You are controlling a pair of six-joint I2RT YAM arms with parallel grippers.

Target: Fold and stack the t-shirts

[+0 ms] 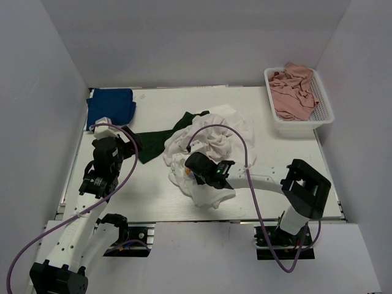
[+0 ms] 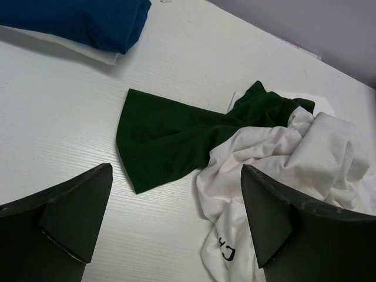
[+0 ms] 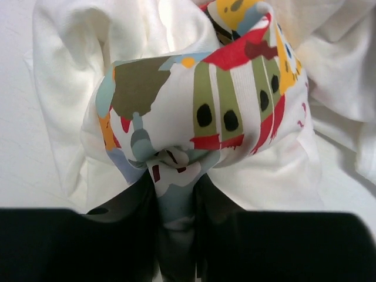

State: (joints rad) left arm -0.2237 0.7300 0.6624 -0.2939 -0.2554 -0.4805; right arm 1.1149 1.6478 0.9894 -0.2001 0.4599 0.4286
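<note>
A crumpled heap of white t-shirts (image 1: 211,144) lies mid-table. My right gripper (image 1: 195,173) is shut on a bunched fold of a white t-shirt's colourful print (image 3: 200,100), at the heap's near left side. A dark green t-shirt (image 1: 160,139) lies flat to the heap's left, partly under it; it also shows in the left wrist view (image 2: 170,135). A folded royal-blue t-shirt (image 1: 111,105) sits at the far left, also in the left wrist view (image 2: 88,20). My left gripper (image 2: 176,226) is open and empty, above bare table near the green shirt and a white shirt (image 2: 276,158).
A white lattice basket (image 1: 324,113) at the far right holds crumpled dusty-pink t-shirts (image 1: 294,92). A thin white layer (image 2: 88,54) lies under the blue shirt. White walls enclose the table on three sides.
</note>
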